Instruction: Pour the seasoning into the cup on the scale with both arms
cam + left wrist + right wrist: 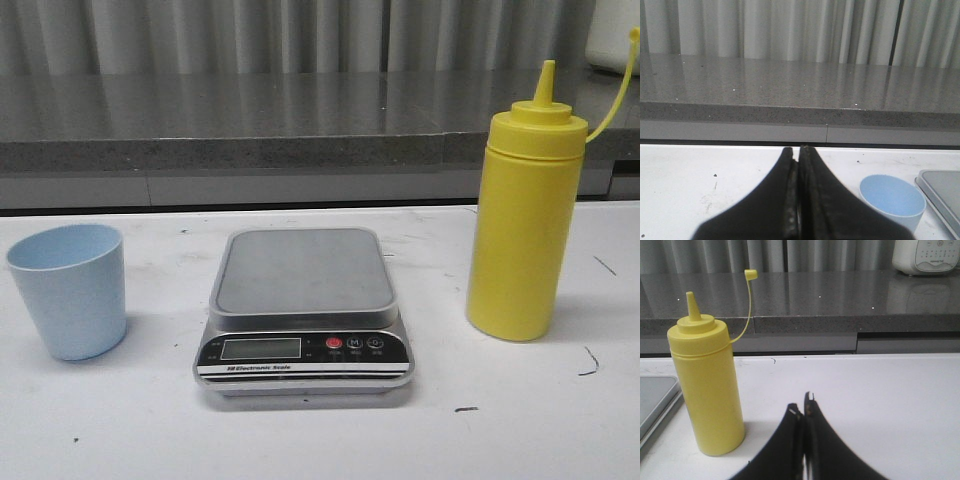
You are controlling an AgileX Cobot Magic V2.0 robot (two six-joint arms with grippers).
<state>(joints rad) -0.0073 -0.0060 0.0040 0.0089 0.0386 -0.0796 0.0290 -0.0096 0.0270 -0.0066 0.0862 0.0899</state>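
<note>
Nearest the front edge of the white bench (520,430): the scale (303,312), sitting flat about midway between the left and right edges. Black panel with a blank little screen, a red button and the words "Electronic Scale" facing the front edge. Grey square top with nothing on it.

A bit further back, toward the left edge: the cup (70,288), pale blue, standing upright, mouth open to the top. Well apart from the scale, not touching it.

Toward the right edge, about as far back as the cup: the seasoning (524,215), a tall yellow bottle, standing straight up. Pointed tip bare, its little cap hanging off to the side on a thin yellow string. Apart from the scale too.

A few small dark marks on the bench near the right edge.

Behind the back edge: a grey speckled shelf (250,125), then pale curtains (300,35).

Not seen from the front, either arm. From the left wrist: left fingers (799,152) pressed together, holding nothing, with the cup (892,200) close by and a corner of the scale (942,192) just past it. From the right wrist: right fingers (802,410) pressed together as well, holding nothing, beside the seasoning (707,390) but not touching it.
</note>
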